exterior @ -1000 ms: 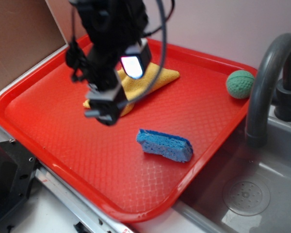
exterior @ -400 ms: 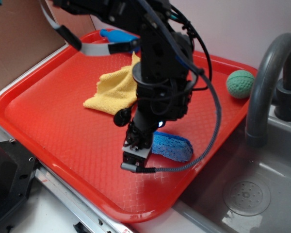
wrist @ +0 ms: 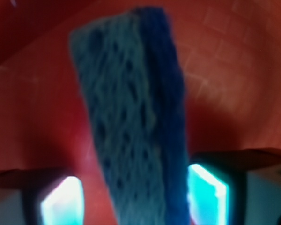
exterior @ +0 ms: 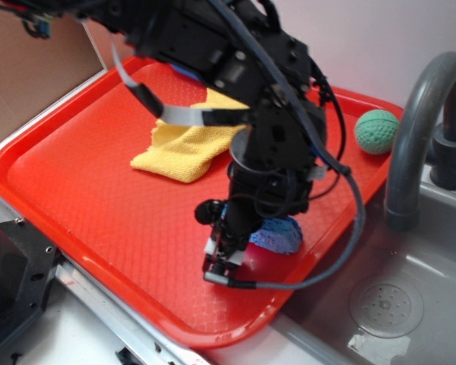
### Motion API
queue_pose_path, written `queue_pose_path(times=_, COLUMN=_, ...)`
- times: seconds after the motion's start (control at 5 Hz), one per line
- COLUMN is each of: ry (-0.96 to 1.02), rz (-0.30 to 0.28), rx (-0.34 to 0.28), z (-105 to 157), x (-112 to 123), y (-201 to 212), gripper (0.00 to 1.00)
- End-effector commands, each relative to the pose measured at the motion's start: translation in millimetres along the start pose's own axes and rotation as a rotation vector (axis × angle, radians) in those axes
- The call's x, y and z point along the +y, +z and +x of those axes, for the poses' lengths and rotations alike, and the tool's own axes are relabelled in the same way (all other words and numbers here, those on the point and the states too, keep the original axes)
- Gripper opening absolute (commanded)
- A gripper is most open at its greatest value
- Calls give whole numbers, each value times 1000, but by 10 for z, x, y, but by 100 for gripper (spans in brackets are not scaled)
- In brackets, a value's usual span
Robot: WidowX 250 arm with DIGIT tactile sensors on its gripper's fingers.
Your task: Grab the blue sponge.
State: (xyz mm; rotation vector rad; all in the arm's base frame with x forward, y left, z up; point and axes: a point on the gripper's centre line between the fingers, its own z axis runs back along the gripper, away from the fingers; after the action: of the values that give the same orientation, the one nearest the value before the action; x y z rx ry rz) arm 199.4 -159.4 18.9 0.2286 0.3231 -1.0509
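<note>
- Ext view: my arm (exterior: pixel 243 84) reaches in from top left, bent down over the red tray (exterior: pixel 76 190), covering most of its middle.
- My end effector (exterior: pixel 226 257) is low at the tray's front-right area, tip pointing down toward the tray floor.
- Blue sponge (exterior: pixel 280 234) sits on the tray just right of and behind the end effector; only its right end shows, rest is hidden by my wrist.
- Can't tell finger gap from this view, the housing blocks it.
- Yellow cloth (exterior: pixel 184 148) lies crumpled on the tray, back-left of the sponge, partly under my arm.
- Green ball (exterior: pixel 376 131) at the tray's far right corner, well apart from the sponge.
- Grey faucet (exterior: pixel 418 129) arches over the sink (exterior: pixel 387 304) to the right of the tray; round drain visible in the basin.
- Tray rests on a surface beside the sink; brown panel (exterior: pixel 30 68) at top left.
- Wrist view: blue sponge (wrist: pixel 131 117) fills the center, running bottom to top, slightly tilted. Light-blue porous face on the left, darker blue layer along the right edge.
- My fingers, one (wrist: pixel 61 204) bottom left and one bottom right, sit on either side of the sponge's near end. End effector (wrist: pixel 133 197) is spread wide enough to straddle it.
- Right pad looks at or very near the dark edge; left pad has a slim gap. Not clamped as far as I can see.
- Red tray (wrist: pixel 234 70) floor behind, blurry.
</note>
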Motion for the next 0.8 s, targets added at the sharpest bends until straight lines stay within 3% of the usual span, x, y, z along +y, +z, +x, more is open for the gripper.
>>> queue_pose_path(times=0.0, ry=20, rz=49, rx=-56, z=20, x=-105, y=148, gripper=0)
queue_pose_path(times=0.2, ry=200, rz=26, rx=-126, z=-198, x=91, y=389, gripper=0)
queue_pose_path(times=0.4, ry=441, rz=-62, rx=-248, z=-505, x=227, y=667, gripper=0)
queue_pose_path(times=0.6, ry=686, rz=-122, rx=-436, z=-982, x=241, y=964, gripper=0)
